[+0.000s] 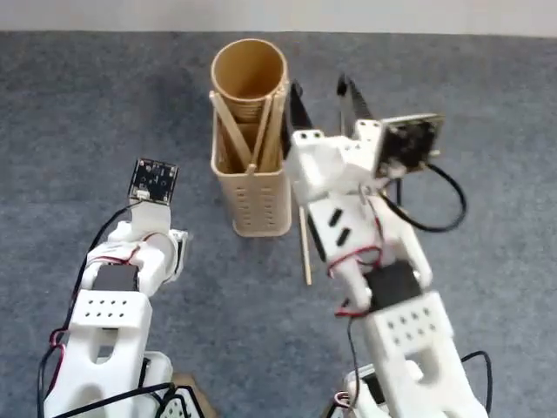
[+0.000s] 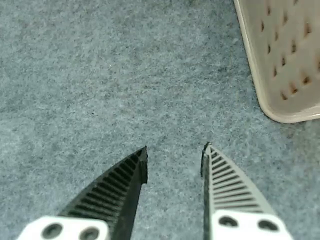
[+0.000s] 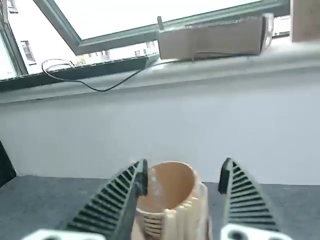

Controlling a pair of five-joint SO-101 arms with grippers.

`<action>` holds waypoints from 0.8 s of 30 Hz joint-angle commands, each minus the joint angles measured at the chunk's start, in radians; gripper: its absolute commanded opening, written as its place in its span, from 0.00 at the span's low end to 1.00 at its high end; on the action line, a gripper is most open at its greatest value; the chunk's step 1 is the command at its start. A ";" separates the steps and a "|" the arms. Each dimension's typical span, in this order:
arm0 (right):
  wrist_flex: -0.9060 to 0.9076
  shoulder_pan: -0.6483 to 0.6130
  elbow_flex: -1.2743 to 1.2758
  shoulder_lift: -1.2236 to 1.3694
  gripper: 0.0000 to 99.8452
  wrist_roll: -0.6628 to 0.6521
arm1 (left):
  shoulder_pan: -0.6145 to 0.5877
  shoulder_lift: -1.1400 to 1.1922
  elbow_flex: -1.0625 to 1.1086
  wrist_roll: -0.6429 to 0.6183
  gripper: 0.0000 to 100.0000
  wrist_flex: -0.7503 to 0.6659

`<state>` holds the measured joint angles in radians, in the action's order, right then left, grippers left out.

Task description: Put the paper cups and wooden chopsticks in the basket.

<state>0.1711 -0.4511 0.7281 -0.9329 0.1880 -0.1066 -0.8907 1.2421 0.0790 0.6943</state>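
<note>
We see the bench [image 1: 78, 96] covered in grey cloth, a felt-like carpet with a matt, slightly fuzzy nap. The basket [image 1: 258, 205] looks like beige plastic, smooth and dull, its walls pierced with small slots. The stacked paper cups [image 1: 249, 70] are brown paper, matt, with ridged rims. The wooden chopsticks [image 1: 261, 131] are pale bare wood, as is the single chopstick [image 1: 305, 248] on the cloth. The left arm [image 1: 104, 318] and right arm [image 1: 409, 335] have white plastic shells, smooth with a faint sheen. The left claw [image 2: 175, 148] has ribbed plastic fingers [image 2: 117, 187], one black, one pale grey; the right claw [image 3: 185, 162] has black ribbed ones, matt.
</note>
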 commanded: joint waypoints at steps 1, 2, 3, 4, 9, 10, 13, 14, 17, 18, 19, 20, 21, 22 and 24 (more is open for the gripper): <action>0.203 0.065 -0.101 -0.059 0.23 0.003 | 0.015 -0.018 -0.004 -0.002 0.20 -0.015; 0.262 0.116 -0.113 -0.048 0.23 0.002 | 0.015 -0.018 -0.004 -0.002 0.20 -0.015; 0.298 0.165 -0.119 -0.027 0.23 0.002 | 0.015 -0.018 -0.004 -0.002 0.20 -0.015; 0.321 0.217 -0.111 0.012 0.23 0.002 | 0.015 -0.018 -0.004 -0.002 0.20 -0.015; 0.340 0.449 -0.087 0.328 0.11 0.003 | 0.015 -0.018 -0.004 -0.002 0.20 -0.015; 0.332 0.475 -0.096 0.400 0.09 0.008 | 0.015 -0.018 -0.004 -0.002 0.20 -0.015; 0.332 0.495 -0.189 0.627 0.07 0.009 | 0.015 -0.018 -0.004 -0.002 0.20 -0.015; 0.334 0.495 -0.223 0.707 0.07 0.009 | 0.015 -0.018 -0.004 -0.002 0.20 -0.015; 0.338 0.492 -0.358 0.921 0.07 0.009 | 0.015 -0.018 -0.004 -0.002 0.20 -0.015; 0.340 0.492 -0.406 0.983 0.07 0.006 | 0.015 -0.018 -0.004 -0.002 0.20 -0.015; 0.351 0.492 -0.453 1.035 0.07 0.003 | 0.015 -0.018 -0.004 -0.002 0.20 -0.015; 0.374 0.492 -0.496 1.076 0.09 0.008 | 0.015 -0.018 -0.004 -0.002 0.20 -0.015; 0.409 0.492 -0.539 1.112 0.12 0.009 | 0.015 -0.018 -0.004 -0.002 0.20 -0.015; 0.449 0.490 -0.576 1.138 0.17 0.011 | 0.015 -0.018 -0.004 -0.002 0.20 -0.015; 0.539 0.479 -0.647 1.175 0.27 0.071 | 0.015 -0.018 -0.004 -0.002 0.20 -0.015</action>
<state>0.6160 0.0292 0.2125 0.2102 0.1972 -0.1066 -0.8907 1.2421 0.0790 0.6943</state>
